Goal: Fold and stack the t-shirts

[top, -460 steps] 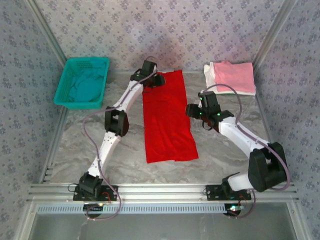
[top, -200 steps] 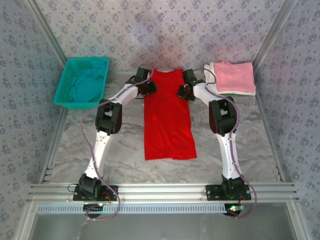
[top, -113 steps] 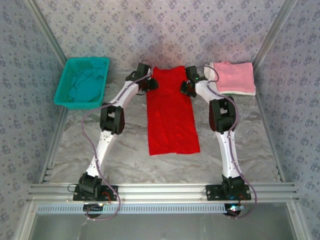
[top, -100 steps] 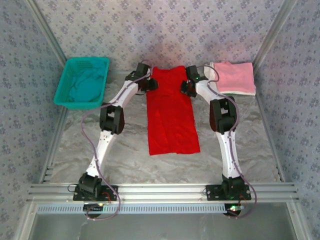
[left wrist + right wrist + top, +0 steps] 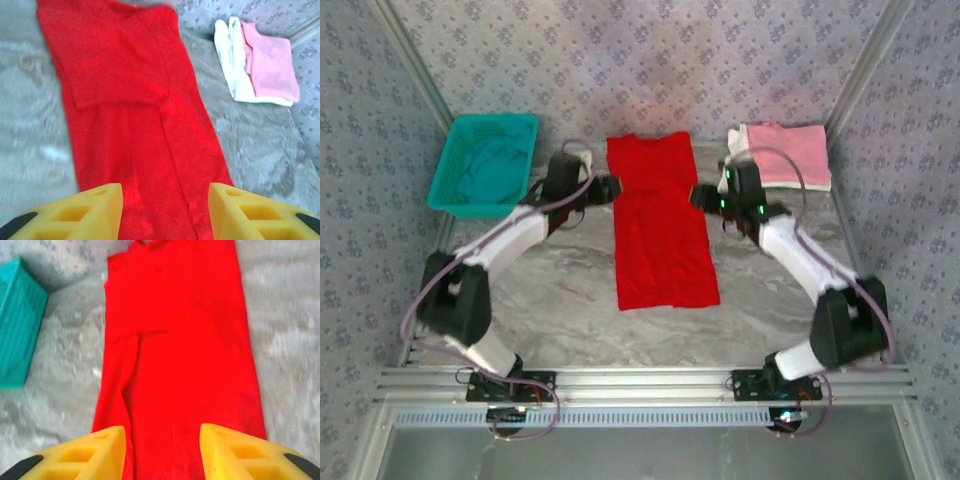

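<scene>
Four shirts, top view: the red shirt lies flat as a long narrow strip in the middle of the worktop, neck end far. The pink shirt sits folded on the white shirt in the far right corner. The teal shirt is bunched in the basket.
Basket, top view: it stands at the far left, well apart from the red shirt, with the teal shirt loose inside.
Grippers, top view: the left gripper is just beside the red shirt's left edge and the right gripper just beside its right edge.
Left gripper, left wrist view: the jaws are apart with nothing between them. Red cloth lies flat below, and a folded-in flap crosses its far part. The pink shirt on the white shirt is beyond.
Right gripper, right wrist view: the jaws are apart and empty above the red shirt. The basket wall is at the left edge.
Handling, my judgement: the cloth is light, limp and not fragile. It will sag and crease, and it will not keep its shape if lifted at one point.
Hold, my judgement: pinch all layers at the two corners of one short end, one gripper each, so the next fold carries over evenly.
</scene>
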### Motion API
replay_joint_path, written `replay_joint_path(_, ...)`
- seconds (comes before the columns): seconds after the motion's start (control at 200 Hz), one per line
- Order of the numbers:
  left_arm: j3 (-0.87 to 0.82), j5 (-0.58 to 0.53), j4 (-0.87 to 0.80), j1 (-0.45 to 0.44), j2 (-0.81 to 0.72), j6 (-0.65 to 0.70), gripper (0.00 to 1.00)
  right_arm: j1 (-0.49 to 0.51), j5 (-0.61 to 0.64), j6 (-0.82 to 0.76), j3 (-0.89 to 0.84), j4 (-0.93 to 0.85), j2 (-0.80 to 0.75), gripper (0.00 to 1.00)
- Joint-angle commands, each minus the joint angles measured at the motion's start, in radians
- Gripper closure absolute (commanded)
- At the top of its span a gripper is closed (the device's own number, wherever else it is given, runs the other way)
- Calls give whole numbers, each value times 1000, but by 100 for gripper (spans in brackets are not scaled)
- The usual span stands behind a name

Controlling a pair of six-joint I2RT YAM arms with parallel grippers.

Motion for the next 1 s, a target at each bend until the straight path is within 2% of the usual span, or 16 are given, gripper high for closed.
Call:
replay_joint_path(0.0,-217,75,36,3,-52,-70,52,53,1,-46,-231,74,-127,54)
replay_joint_path(0.085,-314,112,-54,-34,-109,-90,52,105,8,-36,-336,33,-221,54)
replay_joint_path(0.2,-396,110,-103,-127,-131,-143,51,153,103,-10,-428,14,-294,54)
replay_joint_path(0.425,-387,68,-194,-264,-93,-251,51,163,196,-21,-464,47,-293,54)
replay_joint_path(0.64,-402,41,-298,-278,-130,-275,51,163,225,-28,-479,61,-291,54)
replay_joint_path(0.999,-398,20,-253,-348,-125,-310,52,165,242,-52,-493,100,-245,54)
